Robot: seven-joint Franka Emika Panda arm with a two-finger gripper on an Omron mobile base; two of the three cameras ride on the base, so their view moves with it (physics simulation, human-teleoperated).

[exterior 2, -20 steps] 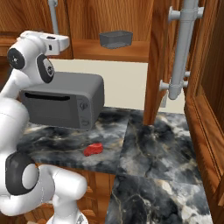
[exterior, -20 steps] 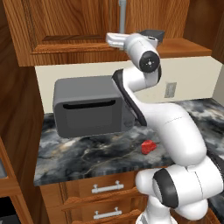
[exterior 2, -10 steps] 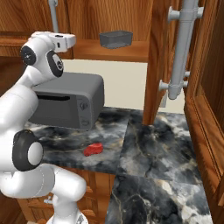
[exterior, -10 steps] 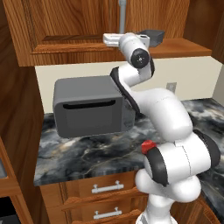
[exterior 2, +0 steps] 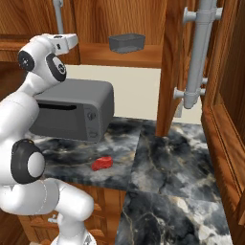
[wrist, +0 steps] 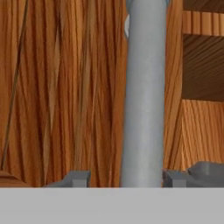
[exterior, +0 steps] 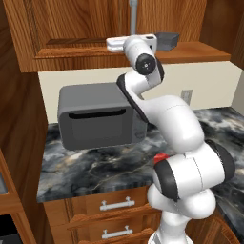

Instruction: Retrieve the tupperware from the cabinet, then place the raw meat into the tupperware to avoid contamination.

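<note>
The arm reaches up to the cabinet (exterior: pixel 109 24), its white hand lying level at the bottom edge of the closed door; in the hand view the gripper (wrist: pixel 122 178) faces the door's silver bar handle (wrist: pixel 143 92), which stands upright between the two finger tips (wrist: pixel 75 179), one tip on each side of the bar, so the fingers are spread and not pressed onto it; whether they touch it I cannot tell. In the left base view the same handle (exterior: pixel 134 18) rises just above the hand.

The tupperware (exterior 2: pixel 127 42) sits upright on the open wooden shelf (exterior 2: pixel 143 55) to the right of that door, apart from the hand; from the left it shows as a dark tub (exterior: pixel 167 40) just past the hand's end.

The raw meat (exterior 2: pixel 102 163) lies on the dark marbled counter (exterior 2: pixel 167 162), in front of the microwave (exterior 2: pixel 76 109) and clear of it; in the left base view only a sliver of red (exterior: pixel 160 157) peeks out behind the arm. A second door (exterior 2: pixel 184 57) stands open at the shelf's right end, its thick handle (exterior 2: pixel 200 52) facing the camera. Below the counter are drawers (exterior: pixel 112 205) with horizontal handles.
</note>
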